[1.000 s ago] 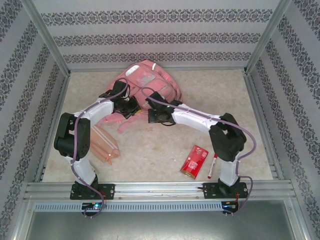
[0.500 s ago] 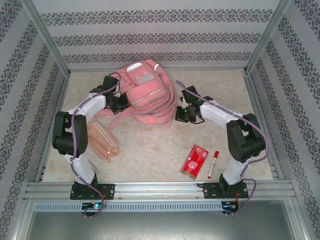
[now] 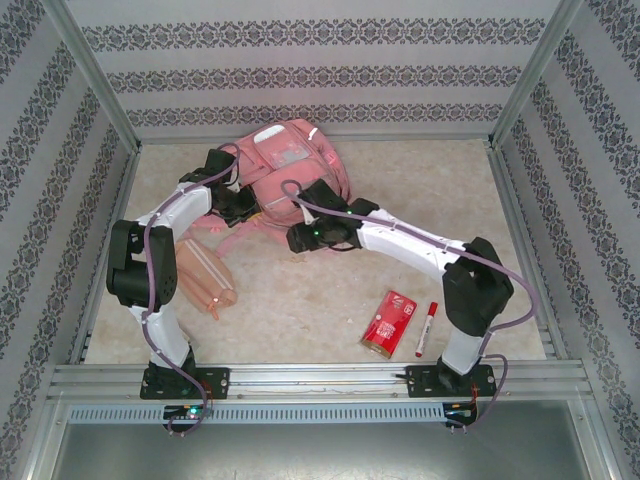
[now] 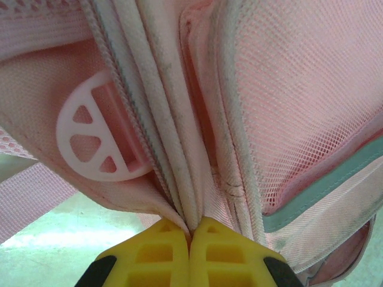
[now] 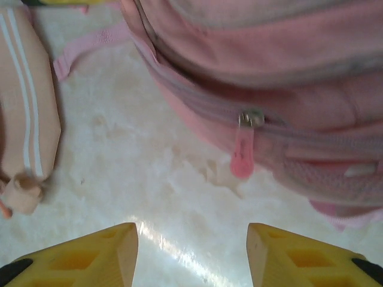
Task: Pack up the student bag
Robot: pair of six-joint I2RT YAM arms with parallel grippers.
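The student bag (image 3: 292, 168) is a pink backpack lying at the back middle of the table. My left gripper (image 3: 245, 208) is at its left side. In the left wrist view, the left gripper (image 4: 190, 230) is shut on a fold of the student bag (image 4: 293, 113) beside a zip seam, next to a round white plastic buckle (image 4: 96, 139). My right gripper (image 3: 294, 240) hovers at the bag's near edge. It stands open (image 5: 191, 239) over bare table, with nothing between its fingers. A pink zip pull (image 5: 242, 158) hangs from the student bag (image 5: 269, 54) just ahead of it.
A peach striped pencil case (image 3: 205, 285) lies by the left arm, also seen as the pencil case (image 5: 24, 119). A red can (image 3: 388, 323) and a red-and-white marker (image 3: 426, 328) lie at the near right. Patterned walls and metal rails enclose the table.
The right arm swung from the bag's right side back to its near edge, and its gripper opened. The bag lies nearly as it did half a second ago. The left gripper stayed shut.
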